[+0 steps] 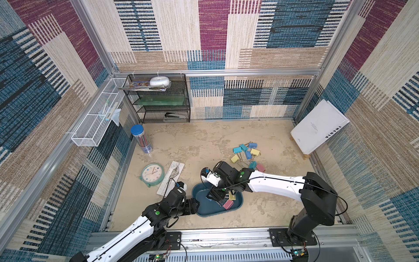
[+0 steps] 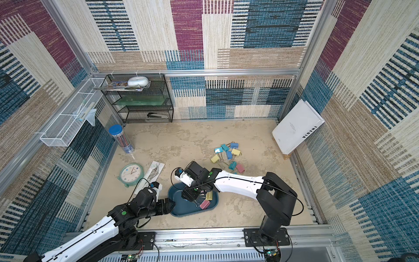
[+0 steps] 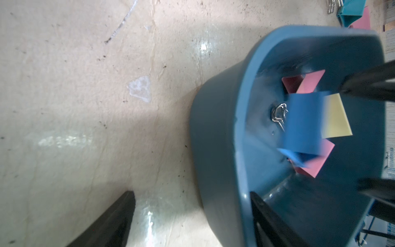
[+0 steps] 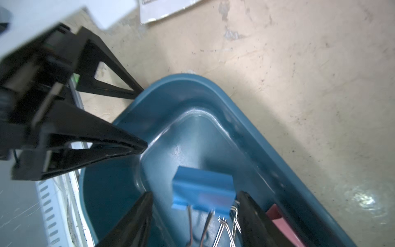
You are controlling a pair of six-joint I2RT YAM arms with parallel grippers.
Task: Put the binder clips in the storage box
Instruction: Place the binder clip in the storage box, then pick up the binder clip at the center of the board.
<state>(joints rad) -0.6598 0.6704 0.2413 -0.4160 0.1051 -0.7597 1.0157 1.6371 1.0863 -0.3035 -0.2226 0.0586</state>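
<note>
Dropping seems the step: right gripper [image 4: 195, 193], jaws apart, over the storage box [image 1: 200, 197] at lower centre, blue clip [image 4: 202, 188] between them; left gripper [image 3: 191, 193] spread astride its rim. Next, fetch binder clips [image 1: 247, 152] heaped mid-right.

blue binder clip [image 4: 202, 197] blurred, handles [image 4: 189, 222] cut off.

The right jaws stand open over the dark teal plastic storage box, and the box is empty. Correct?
Not empty: the left wrist view shows pink and yellow binder clips in the dark teal plastic storage box. The right jaws are open over it.
</note>
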